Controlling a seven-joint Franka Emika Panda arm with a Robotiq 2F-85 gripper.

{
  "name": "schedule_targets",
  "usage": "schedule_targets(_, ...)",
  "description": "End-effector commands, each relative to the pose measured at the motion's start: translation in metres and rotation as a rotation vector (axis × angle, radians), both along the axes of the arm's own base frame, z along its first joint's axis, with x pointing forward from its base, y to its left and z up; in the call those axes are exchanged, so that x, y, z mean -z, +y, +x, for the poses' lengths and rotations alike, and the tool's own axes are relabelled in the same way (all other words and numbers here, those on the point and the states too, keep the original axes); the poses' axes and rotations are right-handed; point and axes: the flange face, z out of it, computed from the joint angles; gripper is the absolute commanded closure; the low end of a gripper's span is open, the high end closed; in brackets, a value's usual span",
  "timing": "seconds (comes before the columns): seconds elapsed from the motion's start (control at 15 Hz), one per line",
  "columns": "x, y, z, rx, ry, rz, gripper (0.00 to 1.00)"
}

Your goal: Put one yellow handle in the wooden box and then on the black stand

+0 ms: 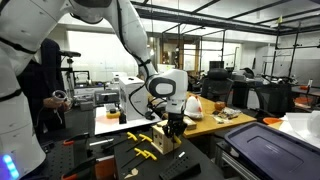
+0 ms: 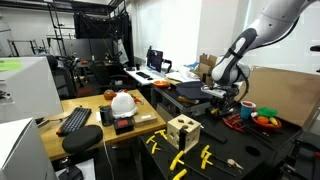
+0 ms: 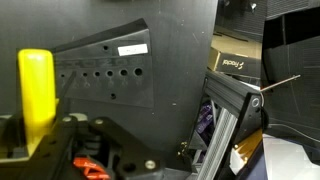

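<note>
gripper (image 1: 173, 122): clenched, looks to be grasping the yellow handle (image 3: 37, 85)
handle place: upright at the jaws, its top clear of them, wrist view
handling: likely light, stiff, smooth, could slip; pinch the straight shaft squarely
black stand (image 3: 105, 70): holed panel just ahead of tool
wooden box (image 2: 183, 130): lower than tool, near, off to one side
</note>
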Motion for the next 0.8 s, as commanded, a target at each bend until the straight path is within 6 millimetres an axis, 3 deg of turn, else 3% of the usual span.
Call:
schedule_targets(0.0,-0.0015,-0.0001,0.0033,0.003,-0.032,0.007,0.96)
schedule_targets(0.73,0.0035,-0.0056,0.0017,-0.005,-0.035,-0.003,0.96)
